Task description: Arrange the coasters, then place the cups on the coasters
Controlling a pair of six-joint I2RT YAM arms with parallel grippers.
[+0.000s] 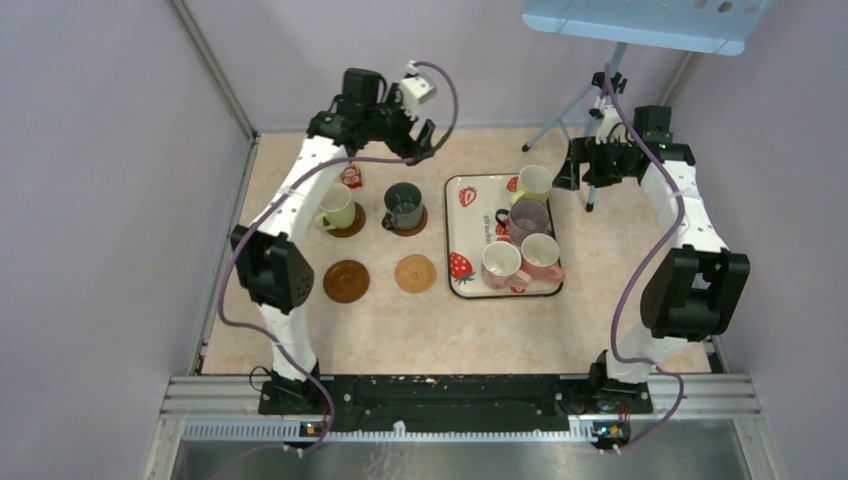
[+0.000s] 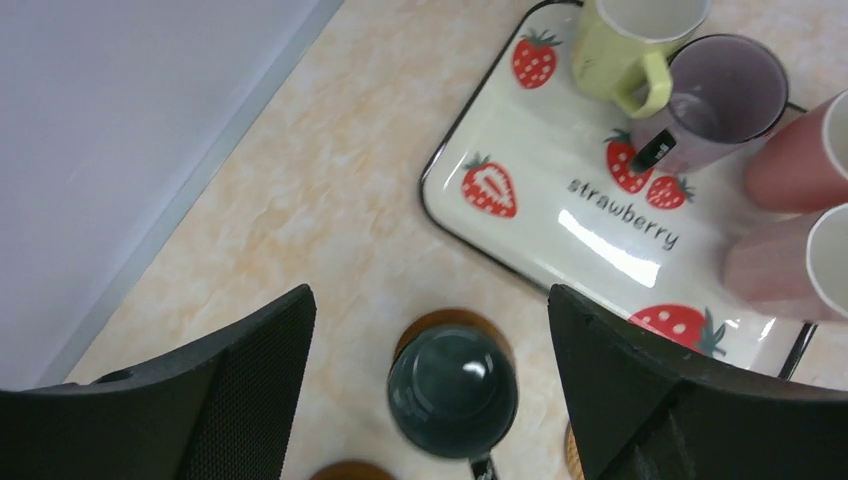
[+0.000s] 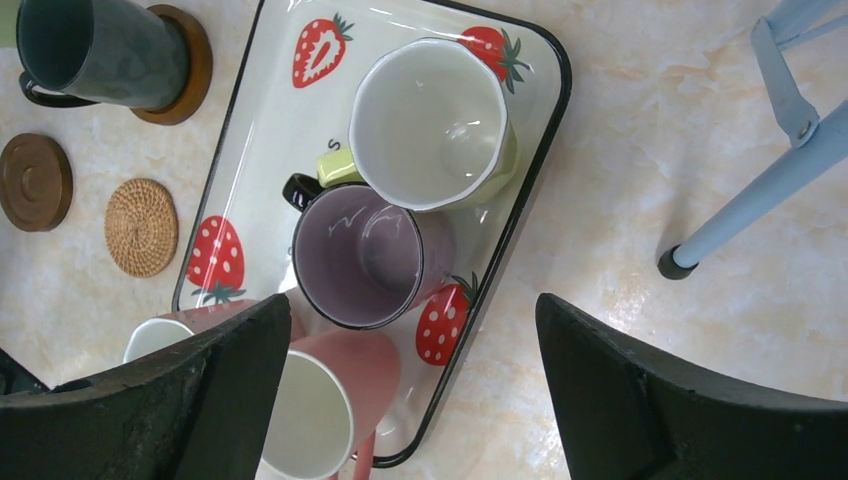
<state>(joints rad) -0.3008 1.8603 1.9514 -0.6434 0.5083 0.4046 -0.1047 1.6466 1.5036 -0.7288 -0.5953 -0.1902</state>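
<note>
Marbled beige worktop carrying a strawberry-print tray right of centre, toward the far edge. Above it the left gripper hangs with jaws spread wide and empty over the dark green mug, touching nothing. The right gripper is likewise spread and empty above the tray. Four mugs crowd the tray's right side: a yellow-green mug at the far right corner, the purple mug just beside it, and a pink mug and a pale mug along the near edge. Left of the tray, the dark green mug stands on a brown coaster and a second yellow-green mug stands on another brown coaster. Nearer the arms lie a bare dark brown coaster and a tan woven coaster. The mugs are judged rigid, glazed, slippery and breakable, of moderate weight. A pinch across the rim wall, one finger inside, looks soundest where neighbours crowd the bodies. The coasters are judged light, thin and flush-lying, best taken at an edge.
</note>
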